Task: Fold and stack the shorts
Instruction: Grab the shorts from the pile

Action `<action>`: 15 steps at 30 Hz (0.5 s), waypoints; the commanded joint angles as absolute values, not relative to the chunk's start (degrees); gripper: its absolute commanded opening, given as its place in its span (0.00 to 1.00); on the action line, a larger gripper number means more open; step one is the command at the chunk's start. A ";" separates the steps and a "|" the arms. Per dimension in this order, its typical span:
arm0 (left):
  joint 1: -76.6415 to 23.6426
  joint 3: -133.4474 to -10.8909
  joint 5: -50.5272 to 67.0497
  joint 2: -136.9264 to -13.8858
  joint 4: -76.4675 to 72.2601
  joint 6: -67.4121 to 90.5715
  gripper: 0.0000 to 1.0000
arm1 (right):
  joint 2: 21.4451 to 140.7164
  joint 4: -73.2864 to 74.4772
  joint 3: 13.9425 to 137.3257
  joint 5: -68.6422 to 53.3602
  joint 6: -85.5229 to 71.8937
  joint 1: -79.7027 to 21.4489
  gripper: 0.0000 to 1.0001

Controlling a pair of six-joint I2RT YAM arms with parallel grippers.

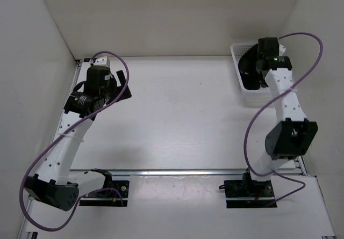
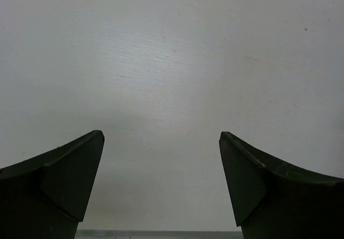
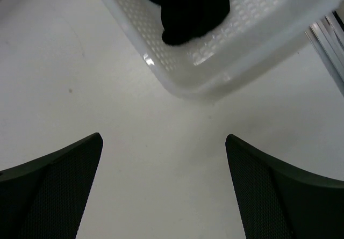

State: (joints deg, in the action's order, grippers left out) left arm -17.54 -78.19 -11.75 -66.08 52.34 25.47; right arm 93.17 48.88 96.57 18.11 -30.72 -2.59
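The shorts (image 3: 188,8) lie bunched in a dark heap inside the white mesh basket (image 3: 215,62), set back from the wall nearest the right wrist camera, with the fabric too crumpled to make out legs or waistband. A thin black cord loops from the heap across the basket floor. The right end effector (image 3: 164,142) hangs just outside the basket's rounded corner, above the bare tabletop (image 1: 183,115); its two fingers stand wide apart with nothing between them, and they touch neither the basket nor the shorts. In the top view the right arm (image 1: 285,104) reaches up to the basket, its wrist over the basket's rim. The left end effector (image 2: 161,142) is well apart from the basket, on the opposite side of the tabletop from it; its fingers are likewise spread wide and hold nothing, and only plain white surface shows between them. The left arm (image 1: 70,137) bends up from its base toward that side.
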 commanded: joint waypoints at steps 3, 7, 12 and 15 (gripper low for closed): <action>-17.75 -81.21 -9.05 -66.09 53.17 24.96 1.00 | 109.13 47.20 111.07 4.85 -31.28 5.97 1.00; -17.75 -82.43 -9.05 -69.16 53.17 25.66 1.00 | 121.53 47.90 122.94 3.25 -32.52 8.70 0.98; -17.75 -84.46 -8.53 -74.26 53.17 25.66 1.00 | 135.86 48.43 138.30 2.12 -32.52 11.16 0.94; -17.75 -86.04 -8.53 -77.34 53.17 24.44 1.00 | 142.02 48.43 142.37 1.59 -32.52 11.68 0.90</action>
